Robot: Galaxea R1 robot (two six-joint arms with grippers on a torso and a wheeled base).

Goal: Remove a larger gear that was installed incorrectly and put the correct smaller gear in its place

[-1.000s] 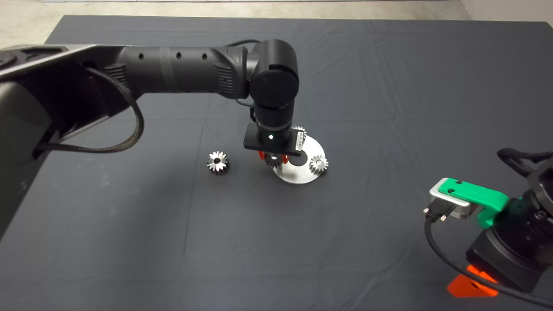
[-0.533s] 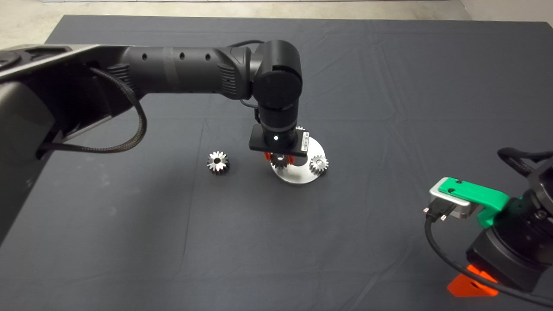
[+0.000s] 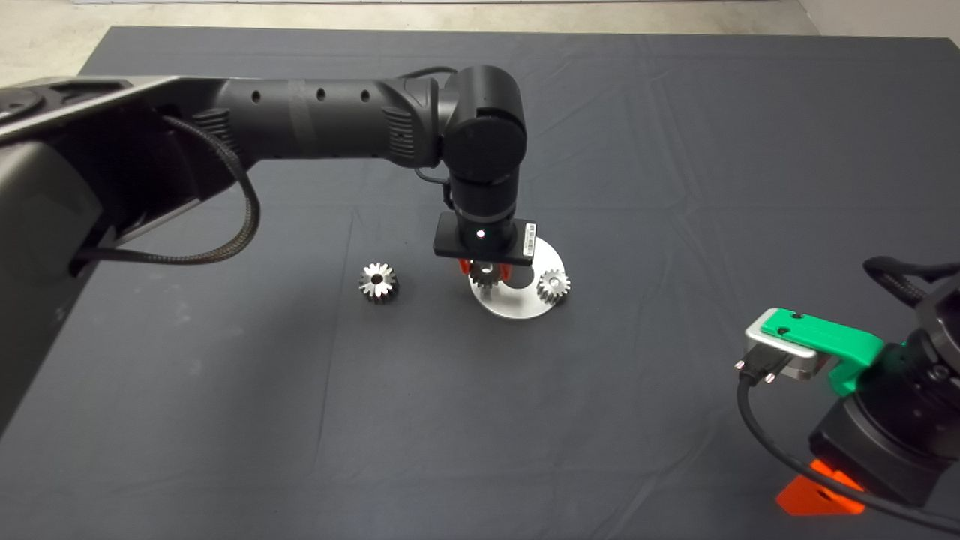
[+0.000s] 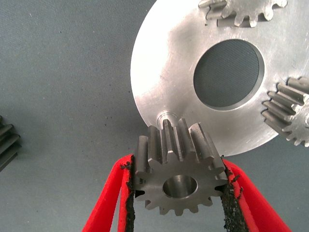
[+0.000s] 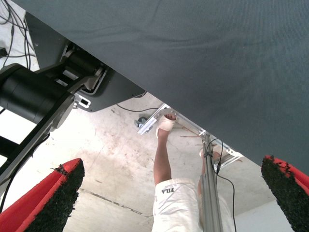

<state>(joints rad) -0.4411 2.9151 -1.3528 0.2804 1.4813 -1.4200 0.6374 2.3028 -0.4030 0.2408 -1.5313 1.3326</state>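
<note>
Left tool (image 4: 177,193) clamped on pale fine-toothed smaller gear (image 4: 176,173), right tool (image 5: 169,193) apart.

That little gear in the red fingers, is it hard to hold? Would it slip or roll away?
The smaller gear looks like solid metal, so probably stiff and heavy for its size. The left gripper clamps its teeth between rough black pads, which likely resist slipping. Dropped on edge, it might roll.
</note>
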